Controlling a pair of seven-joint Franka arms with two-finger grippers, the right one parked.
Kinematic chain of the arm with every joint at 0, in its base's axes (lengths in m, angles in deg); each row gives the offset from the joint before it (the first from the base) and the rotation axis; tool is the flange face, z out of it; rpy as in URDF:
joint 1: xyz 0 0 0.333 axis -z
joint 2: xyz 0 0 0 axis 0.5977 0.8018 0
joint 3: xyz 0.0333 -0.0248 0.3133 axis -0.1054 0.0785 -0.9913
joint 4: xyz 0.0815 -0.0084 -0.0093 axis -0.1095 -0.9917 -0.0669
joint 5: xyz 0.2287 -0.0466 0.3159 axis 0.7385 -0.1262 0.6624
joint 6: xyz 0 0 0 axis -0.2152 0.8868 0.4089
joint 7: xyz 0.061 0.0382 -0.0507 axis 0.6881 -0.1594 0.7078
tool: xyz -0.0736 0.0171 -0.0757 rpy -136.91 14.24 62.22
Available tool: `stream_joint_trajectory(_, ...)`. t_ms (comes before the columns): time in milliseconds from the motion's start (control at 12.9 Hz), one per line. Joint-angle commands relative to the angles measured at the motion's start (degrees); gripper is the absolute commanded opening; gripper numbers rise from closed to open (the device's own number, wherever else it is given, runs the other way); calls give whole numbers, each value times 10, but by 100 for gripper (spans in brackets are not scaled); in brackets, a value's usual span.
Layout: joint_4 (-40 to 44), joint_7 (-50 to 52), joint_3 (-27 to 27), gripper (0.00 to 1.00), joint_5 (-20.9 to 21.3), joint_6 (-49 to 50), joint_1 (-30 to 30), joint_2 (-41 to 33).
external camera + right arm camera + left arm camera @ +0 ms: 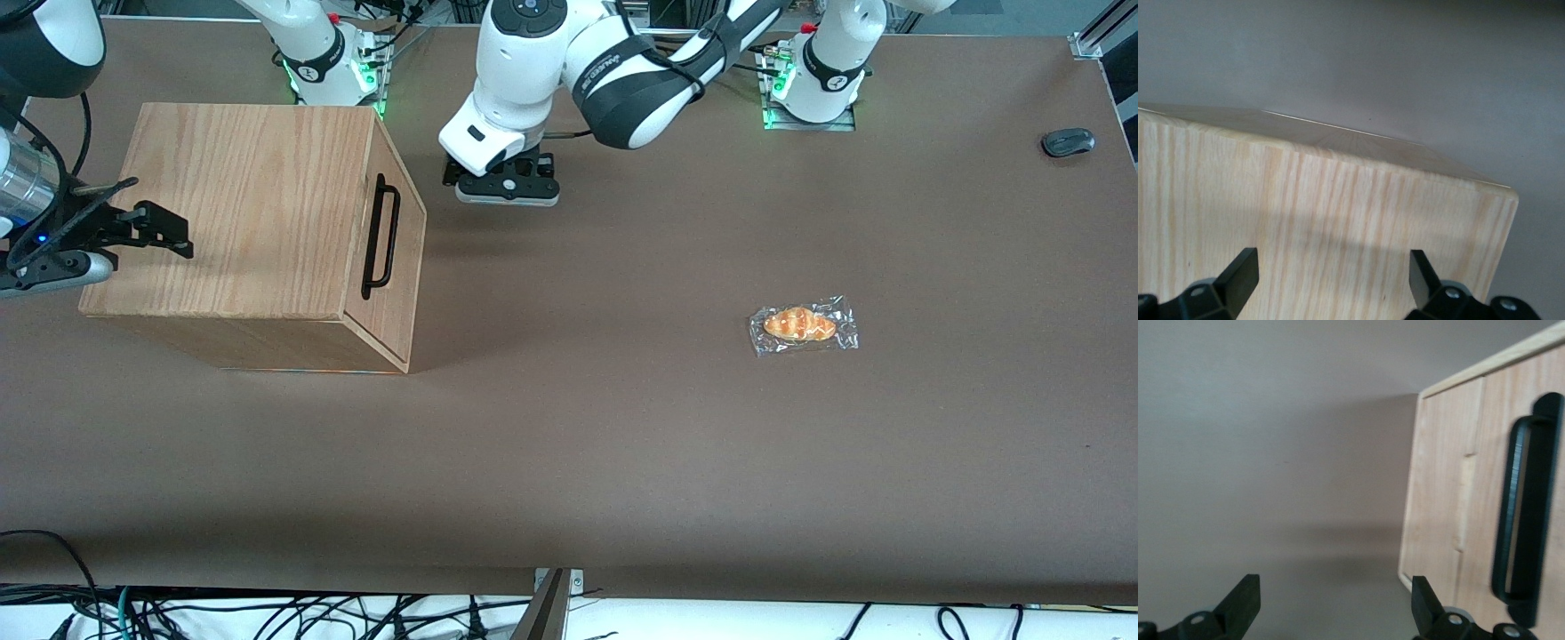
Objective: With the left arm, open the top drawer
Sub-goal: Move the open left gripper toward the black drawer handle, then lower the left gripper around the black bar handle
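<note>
A box-shaped wooden cabinet [240, 213] stands toward the parked arm's end of the table. Its top drawer [369, 316] is shut flush and carries a long black bar handle [380, 236]. My left arm's gripper [507, 197] hangs high over the table in front of the drawer. It is a short gap away from the drawer and slightly farther from the front camera than the handle. In the left wrist view the gripper [1335, 607] is open, with only bare table between its black fingertips [1245, 597]. That view also shows the drawer [1479, 520], its handle [1525, 520] and the plain panel [1438, 487] beneath.
A wrapped pastry [803, 324] lies on the brown table [569, 462] toward the working arm's end. A dark computer mouse [1068, 141] sits near that end's table edge, farther from the front camera. Cables [267, 613] hang along the table's edge nearest the front camera.
</note>
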Motion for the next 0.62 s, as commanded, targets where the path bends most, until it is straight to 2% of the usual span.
stream_joint_trajectory(0,44,21,-4,100,16,-29,25,38)
stream_joint_trajectory(544,50,39,-3,100,11,-137,58,77)
